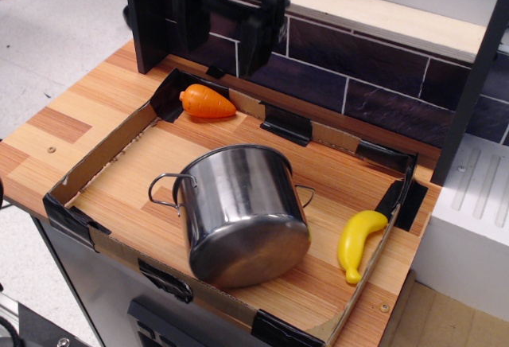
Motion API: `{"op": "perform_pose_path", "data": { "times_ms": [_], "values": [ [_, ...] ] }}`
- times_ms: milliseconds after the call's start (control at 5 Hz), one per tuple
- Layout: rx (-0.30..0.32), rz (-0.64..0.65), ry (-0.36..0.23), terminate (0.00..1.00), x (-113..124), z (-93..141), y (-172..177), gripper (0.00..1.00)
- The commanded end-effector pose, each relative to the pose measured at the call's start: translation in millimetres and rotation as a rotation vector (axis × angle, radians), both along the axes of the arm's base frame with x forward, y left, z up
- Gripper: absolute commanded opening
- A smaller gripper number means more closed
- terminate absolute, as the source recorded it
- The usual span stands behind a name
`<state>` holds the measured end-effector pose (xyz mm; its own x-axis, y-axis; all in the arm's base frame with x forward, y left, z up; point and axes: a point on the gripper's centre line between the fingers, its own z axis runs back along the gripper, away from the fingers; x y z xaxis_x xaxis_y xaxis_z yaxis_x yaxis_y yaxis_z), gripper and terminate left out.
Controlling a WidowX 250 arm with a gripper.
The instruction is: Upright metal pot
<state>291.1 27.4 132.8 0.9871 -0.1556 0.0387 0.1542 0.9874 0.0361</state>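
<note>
The metal pot [238,212] lies tipped on its side in the middle of a shallow cardboard tray [103,152], its flat bottom facing the front and its mouth facing the back wall. Its two wire loop handles stick out left and right. My gripper [220,44] hangs high above the tray's back left, over the carrot and well clear of the pot. Its two dark fingers [256,44] point down with a gap between them and hold nothing. The image of it is blurred.
A toy carrot [207,102] lies in the tray's back left corner. A toy banana [356,243] lies by the tray's right wall. A dark tiled back wall [358,76] stands behind. A white block [477,204] sits at the right.
</note>
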Motion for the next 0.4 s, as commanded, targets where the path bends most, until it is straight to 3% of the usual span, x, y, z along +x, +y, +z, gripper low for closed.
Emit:
{"op": "perform_pose_path", "data": {
  "times_ms": [0, 200],
  "values": [
    [-0.104, -0.408, 0.181, 0.00, -31.9, 39.3, -2.9, 1.00],
    [-0.091, -0.496, 0.268, 0.00, -47.3, 30.5, -4.0, 1.00]
  ]
}}
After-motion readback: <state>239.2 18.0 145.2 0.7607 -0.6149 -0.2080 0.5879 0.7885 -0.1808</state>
